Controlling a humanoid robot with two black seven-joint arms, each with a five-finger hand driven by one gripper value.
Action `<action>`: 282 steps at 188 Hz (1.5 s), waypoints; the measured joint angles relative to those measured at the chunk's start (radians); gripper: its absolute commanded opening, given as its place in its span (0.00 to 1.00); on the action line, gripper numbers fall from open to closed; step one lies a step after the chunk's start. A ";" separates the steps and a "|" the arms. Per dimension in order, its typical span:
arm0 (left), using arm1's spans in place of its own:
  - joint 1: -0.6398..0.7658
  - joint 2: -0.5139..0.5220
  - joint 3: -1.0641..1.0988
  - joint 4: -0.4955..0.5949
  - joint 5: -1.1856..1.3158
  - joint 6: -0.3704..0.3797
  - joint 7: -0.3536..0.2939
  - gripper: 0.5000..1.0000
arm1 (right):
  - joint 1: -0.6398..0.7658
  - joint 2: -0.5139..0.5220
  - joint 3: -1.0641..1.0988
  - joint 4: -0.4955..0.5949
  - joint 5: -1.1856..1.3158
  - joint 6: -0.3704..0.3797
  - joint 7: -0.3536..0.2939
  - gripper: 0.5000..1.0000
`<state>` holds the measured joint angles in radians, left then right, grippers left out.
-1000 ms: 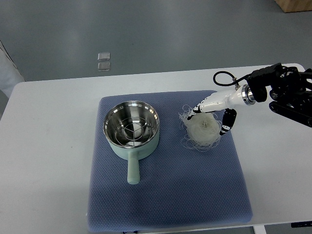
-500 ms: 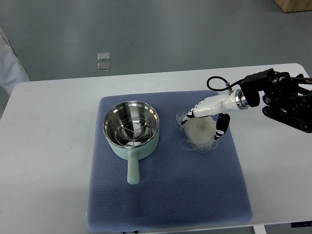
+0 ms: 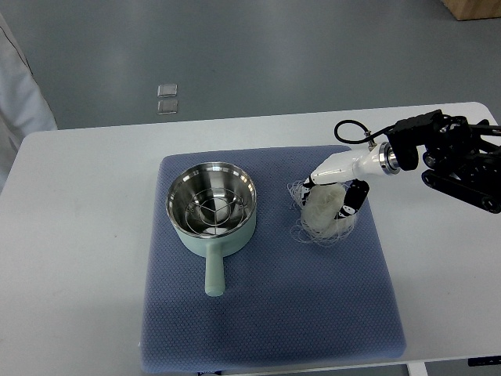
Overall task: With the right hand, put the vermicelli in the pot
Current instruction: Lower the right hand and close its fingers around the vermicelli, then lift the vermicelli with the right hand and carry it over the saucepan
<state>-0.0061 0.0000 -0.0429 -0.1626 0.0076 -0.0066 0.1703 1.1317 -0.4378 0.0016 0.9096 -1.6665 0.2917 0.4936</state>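
A pale tangle of vermicelli rests on the blue mat, right of the pot. My right hand reaches in from the right edge and its fingers close around the bundle from both sides, squeezing it into a taller clump. The mint-green pot with a steel inside and a wire rack stands on the mat's left half, its handle pointing toward me. The left arm does not show.
The mat lies on a white table. A person's white sleeve shows at the left edge beyond the table. Two small clear squares lie on the grey floor behind. A brown box corner sits top right.
My right hand has drawn its fingers in around the vermicelli, gathering the loose nest into a tighter, higher clump. The person's sleeve at the left edge has come further into view.
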 measured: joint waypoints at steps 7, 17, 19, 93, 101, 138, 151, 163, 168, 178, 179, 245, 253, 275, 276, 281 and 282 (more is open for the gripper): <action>0.000 0.000 0.000 0.000 0.000 0.000 0.000 1.00 | 0.001 0.000 0.000 0.000 0.001 0.000 0.000 0.23; 0.000 0.000 0.000 0.000 0.000 0.000 0.000 1.00 | 0.002 0.001 0.000 0.000 0.002 0.001 0.001 0.23; 0.000 0.000 0.000 0.000 0.000 0.000 0.000 1.00 | 0.002 0.001 0.000 0.000 0.003 0.001 0.001 0.23; 0.000 0.000 0.001 0.000 0.000 0.000 0.000 1.00 | 0.024 -0.003 0.104 0.000 0.025 0.019 0.003 0.23; 0.000 0.000 0.001 0.000 0.000 0.000 0.000 1.00 | 0.033 -0.005 0.111 0.000 0.028 0.019 0.002 0.23; 0.000 0.000 0.001 0.000 0.000 0.000 0.000 1.00 | 0.070 -0.014 0.118 -0.001 0.054 0.020 0.002 0.23; 0.000 0.000 0.001 0.000 0.000 0.000 0.000 1.00 | 0.086 -0.015 0.118 -0.001 0.063 0.020 0.002 0.23; 0.000 0.000 0.001 0.000 0.000 0.000 0.000 1.00 | 0.105 -0.016 0.118 -0.001 0.073 0.020 0.002 0.23; 0.000 0.000 0.001 0.000 0.000 0.000 0.000 1.00 | 0.117 -0.016 0.118 -0.001 0.078 0.021 0.002 0.24; 0.000 0.000 0.001 0.000 0.000 0.000 0.000 1.00 | 0.139 -0.016 0.118 -0.001 0.086 0.021 0.002 0.24; 0.000 0.000 0.001 0.000 0.000 0.000 0.000 1.00 | 0.141 -0.016 0.118 -0.001 0.087 0.021 0.002 0.24; 0.000 0.000 0.002 0.000 0.000 0.000 0.000 1.00 | 0.314 0.052 0.118 -0.001 0.144 0.046 0.000 0.26; 0.000 0.000 0.002 0.000 0.000 0.000 0.000 1.00 | 0.325 0.073 0.118 -0.001 0.153 0.046 0.000 0.26; 0.000 0.000 0.002 0.000 0.000 0.000 0.000 1.00 | 0.334 0.131 0.118 -0.001 0.173 0.046 0.000 0.26; 0.000 0.000 0.002 0.000 0.000 -0.001 0.000 1.00 | 0.334 0.137 0.118 -0.001 0.174 0.046 0.000 0.26; 0.000 0.000 0.002 0.000 0.000 0.000 0.000 1.00 | 0.334 0.152 0.118 -0.001 0.176 0.045 0.000 0.26; 0.000 0.000 0.002 0.000 0.000 0.000 0.000 1.00 | 0.334 0.155 0.118 -0.001 0.176 0.045 0.000 0.26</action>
<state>-0.0062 0.0000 -0.0414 -0.1626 0.0077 -0.0071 0.1703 1.4652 -0.2832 0.1198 0.9082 -1.4903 0.3364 0.4938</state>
